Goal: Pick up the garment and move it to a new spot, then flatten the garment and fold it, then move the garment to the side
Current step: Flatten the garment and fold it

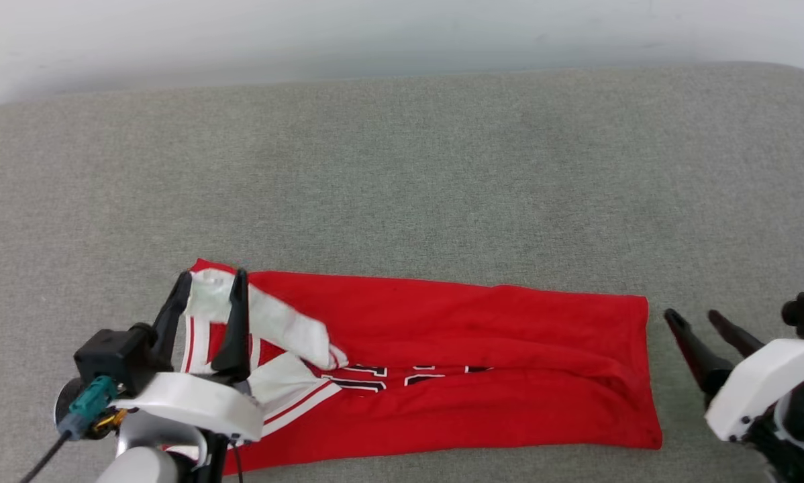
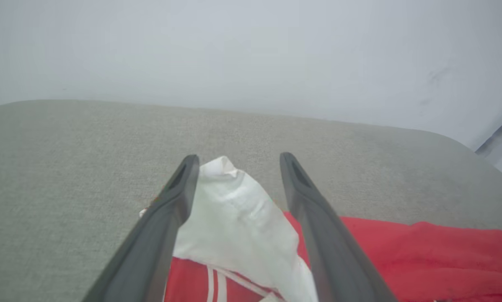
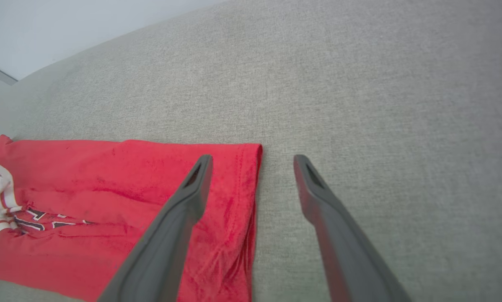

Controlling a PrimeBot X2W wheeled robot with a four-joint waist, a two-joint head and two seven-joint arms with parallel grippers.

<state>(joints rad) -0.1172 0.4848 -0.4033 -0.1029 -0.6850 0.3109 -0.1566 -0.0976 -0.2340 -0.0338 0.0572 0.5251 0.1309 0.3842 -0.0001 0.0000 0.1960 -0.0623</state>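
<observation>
Your garment (image 1: pixel 476 322) lies across the lower frame, long axis left-right, sleeves left, hem right, its lettering mostly creased under. Left end effector (image 1: pixel 214 275) gapes astride a white sleeve (image 2: pixel 234 209), gripping nothing; right end effector (image 1: pixel 692 315) gapes beside the hem.

quick headcount, for anyone checking:
- garment (image 1: pixel 456 376): 1, red jersey
- white sleeves on it: 2 showing, both bunched at its left end
- row of black, white-outlined lettering: 1, half tucked in fold, so can't count characters
- claws: 2, left claw (image 1: pixel 213 275) and right claw (image 1: pixel 692 314)
- fingers (image 1: pixel 234 329): 2 long dark ones per claw, 4 total
- pale forearm shells: 2, one behind each claw
- table (image 1: pixel 402 168): 1, grey cloth top
- wall (image 1: pixel 308 33) behind: 1, plain pale
</observation>
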